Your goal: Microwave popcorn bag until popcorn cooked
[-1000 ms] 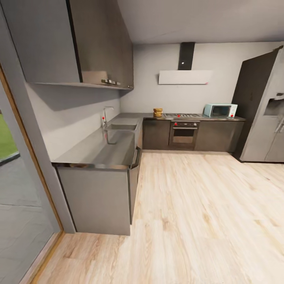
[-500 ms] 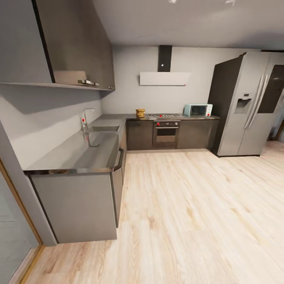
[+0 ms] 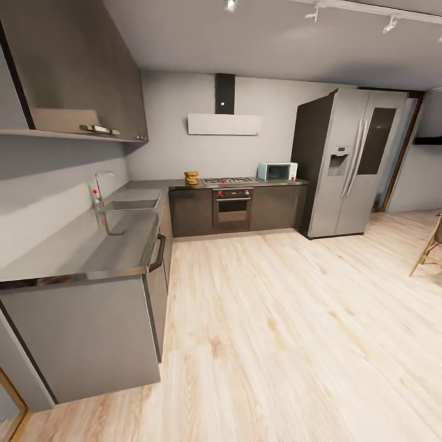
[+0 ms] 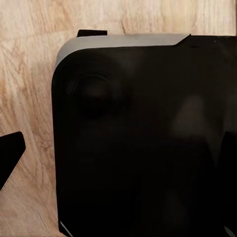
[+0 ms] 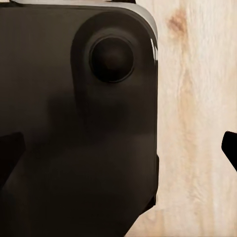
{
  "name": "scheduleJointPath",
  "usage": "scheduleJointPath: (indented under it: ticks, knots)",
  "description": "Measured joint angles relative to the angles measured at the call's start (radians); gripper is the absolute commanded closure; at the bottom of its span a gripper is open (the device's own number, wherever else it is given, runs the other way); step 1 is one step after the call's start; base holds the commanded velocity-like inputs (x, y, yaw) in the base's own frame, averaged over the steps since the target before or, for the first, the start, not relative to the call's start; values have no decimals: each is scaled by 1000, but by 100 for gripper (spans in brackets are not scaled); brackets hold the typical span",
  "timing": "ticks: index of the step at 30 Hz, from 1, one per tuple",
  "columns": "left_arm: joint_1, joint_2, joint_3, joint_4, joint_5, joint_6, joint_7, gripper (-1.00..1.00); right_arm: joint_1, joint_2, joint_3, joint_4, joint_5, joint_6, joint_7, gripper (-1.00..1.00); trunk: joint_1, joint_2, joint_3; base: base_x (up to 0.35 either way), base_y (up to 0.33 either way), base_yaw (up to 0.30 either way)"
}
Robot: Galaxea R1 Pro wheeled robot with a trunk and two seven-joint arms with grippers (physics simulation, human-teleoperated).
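Pale wood floor (image 3: 276, 319) fills the lower frame; the grey countertop (image 3: 86, 245) runs up the left. At centre, far back, the popcorn bag (image 3: 191, 177) sits left of the hob, the mint microwave (image 3: 277, 171) right. Whether either claw is clenched or released, I cannot tell.

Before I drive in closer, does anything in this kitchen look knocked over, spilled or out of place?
Nothing stands out. The tan-brown popcorn bag sits upright on the glossy grey countertop, left of the hob; the mint-blue microwave stands square with its door shut. The pale wood floor shows no spill.
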Motion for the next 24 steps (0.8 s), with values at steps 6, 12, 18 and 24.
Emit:
scheduleJointPath:
  ticks: [6,12,18,24]
  knots:
    - [0,-1,0,0,0,0,0,-100,0,0,0,0,0,0,0,-100,0,0,3,0,0,-287]
    - [0,-2,0,0,0,0,0,-100,0,0,0,0,-1,0,0,-100,0,0,7,0,0,-287]
    - [0,0,2,1,0,1,1,-100,0,0,0,0,-1,1,0,-100,0,0,10,0,0,-287]
    - [0,-1,2,2,0,1,1,-100,0,3,0,0,-1,1,0,-100,0,0,13,0,0,-287]
